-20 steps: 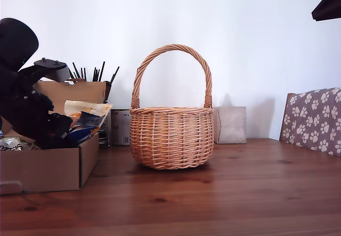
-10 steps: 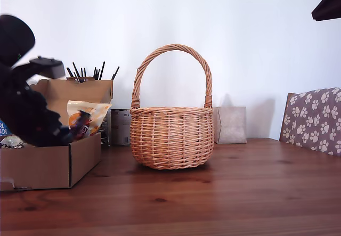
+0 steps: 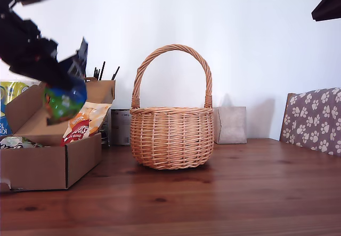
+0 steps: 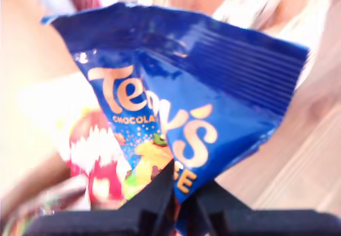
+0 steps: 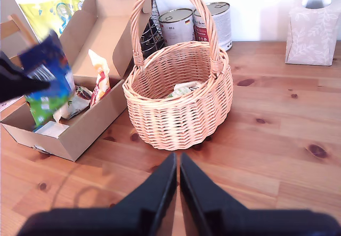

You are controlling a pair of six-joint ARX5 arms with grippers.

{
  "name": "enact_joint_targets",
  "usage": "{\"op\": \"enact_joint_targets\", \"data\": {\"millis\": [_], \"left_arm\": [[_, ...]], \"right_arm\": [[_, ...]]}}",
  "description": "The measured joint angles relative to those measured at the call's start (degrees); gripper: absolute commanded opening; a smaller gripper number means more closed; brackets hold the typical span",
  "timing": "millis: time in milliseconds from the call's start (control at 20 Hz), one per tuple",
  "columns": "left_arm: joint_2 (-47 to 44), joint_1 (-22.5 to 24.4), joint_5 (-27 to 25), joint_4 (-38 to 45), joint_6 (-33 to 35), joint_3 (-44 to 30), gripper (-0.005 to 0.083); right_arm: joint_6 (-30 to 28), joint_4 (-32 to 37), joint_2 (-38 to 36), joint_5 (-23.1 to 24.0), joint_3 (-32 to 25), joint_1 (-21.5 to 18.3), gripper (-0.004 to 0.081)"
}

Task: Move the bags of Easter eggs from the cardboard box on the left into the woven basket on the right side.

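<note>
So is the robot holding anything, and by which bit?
My first gripper pinches the dark blue bag by one edge, so it hangs above the cardboard box. My second gripper holds nothing.

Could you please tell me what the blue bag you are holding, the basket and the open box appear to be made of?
The blue bag in my first gripper looks like glossy plastic film: it shines and creases. The basket seems woven wicker, with visible strands. The box looks like matte brown cardboard, with folded flaps.
</note>
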Motion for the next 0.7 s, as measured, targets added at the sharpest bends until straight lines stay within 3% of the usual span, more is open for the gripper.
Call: {"op": "enact_joint_targets", "data": {"millis": [250,450,700], "left_arm": [[-0.63,-6.23,5.46,9.60,-6.56,-0.09,-0.0020],[3.45,-12.66,5.29,21.99,-8.59,-0.09,-0.0020],[15.65,-14.12,2.32,26.14,-8.79,7.04,-0.0020]], "right_arm": [[0.02,0.00,0.00,0.00,0.00,0.00,-0.0012],[0.04,0.00,0.00,-0.04,0.00,0.00,-0.0012],[0.07,0.00,0.00,-3.85,0.00,0.00,-0.0012]]}}
